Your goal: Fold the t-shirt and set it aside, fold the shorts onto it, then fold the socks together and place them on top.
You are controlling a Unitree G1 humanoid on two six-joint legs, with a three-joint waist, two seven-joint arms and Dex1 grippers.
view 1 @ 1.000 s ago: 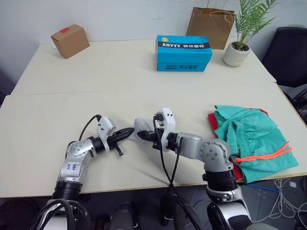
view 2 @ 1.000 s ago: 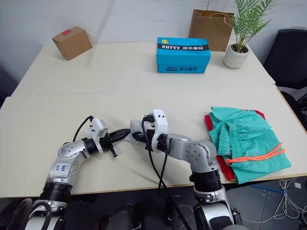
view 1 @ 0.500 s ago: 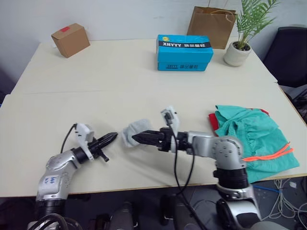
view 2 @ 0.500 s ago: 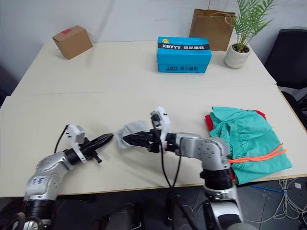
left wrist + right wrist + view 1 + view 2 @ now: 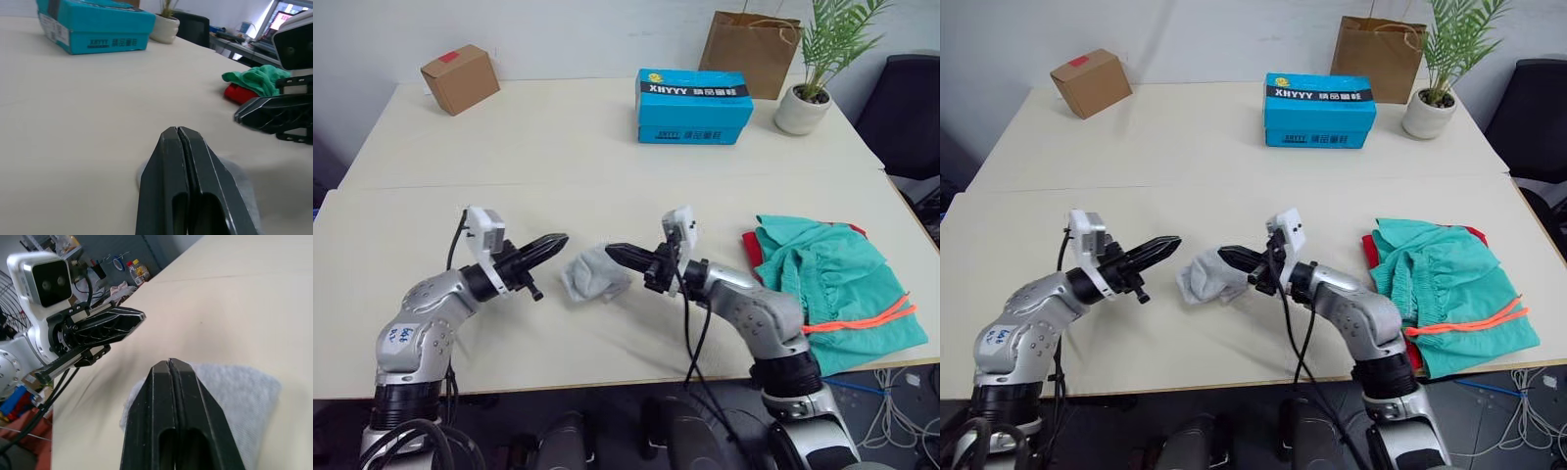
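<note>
The small light grey knit socks [image 5: 593, 275] lie bundled on the beige desk [image 5: 607, 157], between both hands. The right hand [image 5: 611, 251], closed and empty, hovers at their 2 o'clock, nearer; the left hand [image 5: 561, 238], closed and empty, at 10 o'clock.

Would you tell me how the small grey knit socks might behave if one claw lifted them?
The small grey knit socks lie in a soft crumpled bundle, so they would probably droop. Being small, they are likely light. Loosely folded, they may come apart.
</note>
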